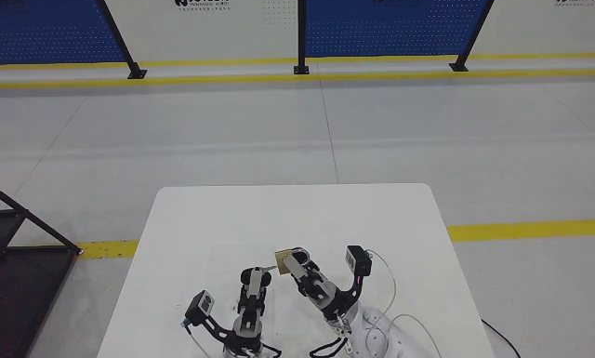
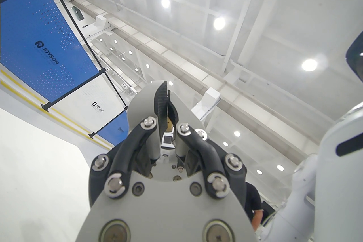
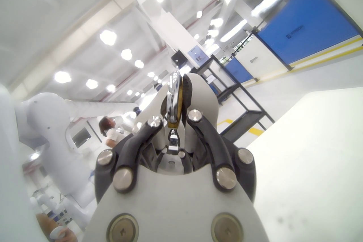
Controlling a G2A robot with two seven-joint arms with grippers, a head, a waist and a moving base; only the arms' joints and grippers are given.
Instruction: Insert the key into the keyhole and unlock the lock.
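Observation:
Both arms hang low over the near edge of the white table (image 1: 297, 218), grippers tilted upward. My right gripper (image 1: 297, 263) (image 3: 177, 81) is shut on the padlock (image 1: 284, 259) (image 3: 173, 105), whose brass body and silver shackle sit edge-on between the pads. Just beside it, my left gripper (image 1: 253, 280) (image 2: 164, 90) is shut, tips touching. A thin silver-grey sliver, apparently the key (image 2: 170, 121), sticks out from its tips towards the padlock. A small gap separates the two grippers; the keyhole is hidden.
A black metal rack (image 1: 28, 256) stands off the table's left side. White cables (image 1: 400, 311) trail by the right arm near the front edge. The table's far half is bare white surface. Blue and white partition panels (image 1: 390, 23) line the back.

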